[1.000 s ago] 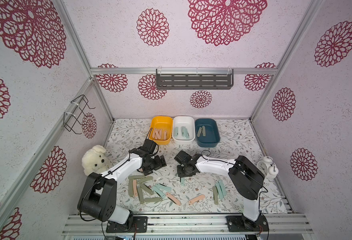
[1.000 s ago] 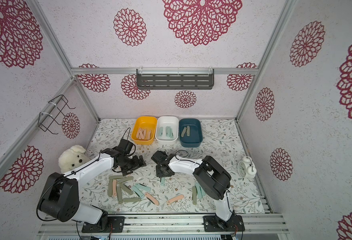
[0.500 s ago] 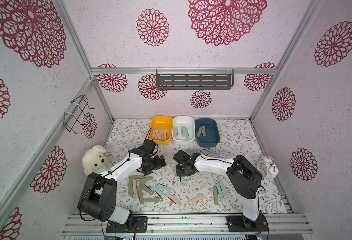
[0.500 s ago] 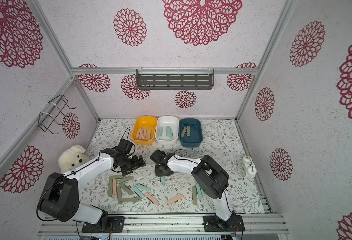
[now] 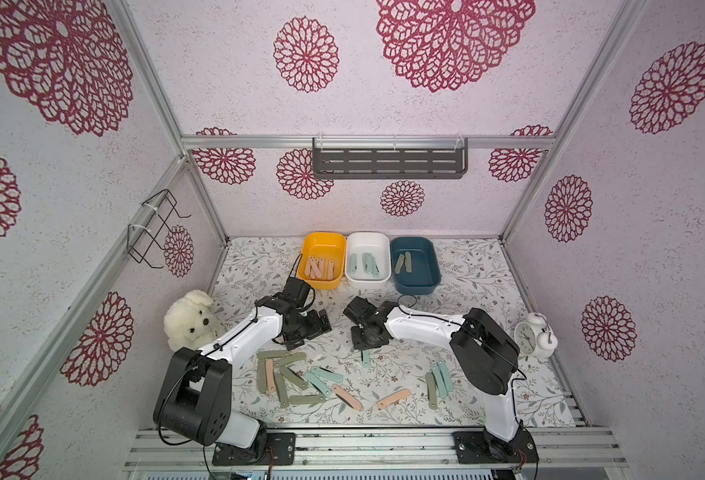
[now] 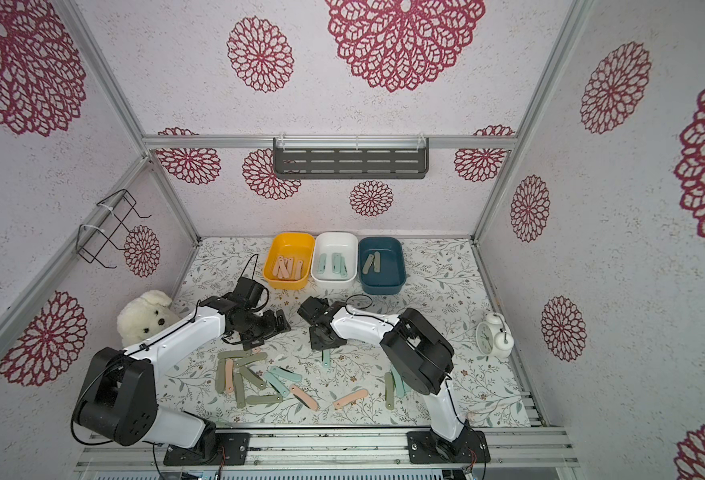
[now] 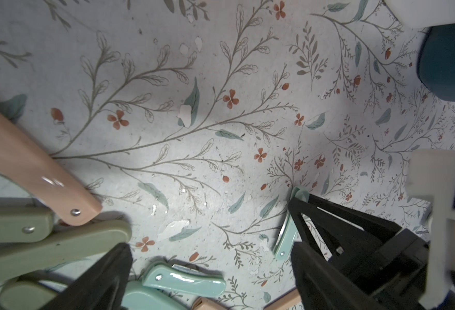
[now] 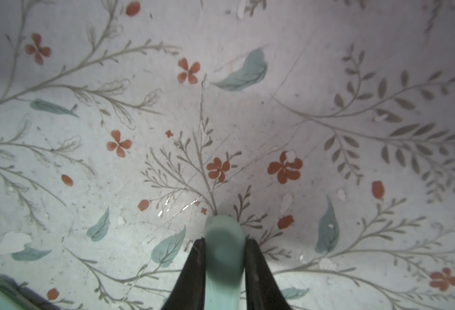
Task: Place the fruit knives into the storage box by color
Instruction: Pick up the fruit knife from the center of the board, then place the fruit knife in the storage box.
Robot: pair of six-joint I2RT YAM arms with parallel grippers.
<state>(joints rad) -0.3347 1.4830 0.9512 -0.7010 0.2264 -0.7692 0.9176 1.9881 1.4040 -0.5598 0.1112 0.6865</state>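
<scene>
Several fruit knives in peach-pink (image 5: 346, 397), mint (image 5: 324, 374) and olive (image 5: 280, 355) lie scattered along the front of the floral table. My right gripper (image 8: 223, 241) is shut on a mint knife (image 8: 222, 257), (image 5: 366, 358) low over the table centre; the knife's rounded end pokes out past the black fingers. My left gripper (image 7: 210, 245), (image 5: 310, 332) is open and holds nothing, just behind the left pile. The storage boxes stand at the back: yellow (image 5: 319, 284) with pink knives, white (image 5: 366, 283) with mint ones, dark teal (image 5: 415, 289) with olive ones.
A white plush toy (image 5: 190, 320) sits by the left wall and a white alarm clock (image 5: 533, 334) by the right wall. More knives (image 5: 440, 376) lie beside the right arm's elbow. A grey shelf (image 5: 388, 162) and a wire rack (image 5: 155, 228) hang on the walls.
My right gripper's jaws have closed onto the mint knife and the gripper has shifted slightly left. The left arm has moved very slightly left and back.
</scene>
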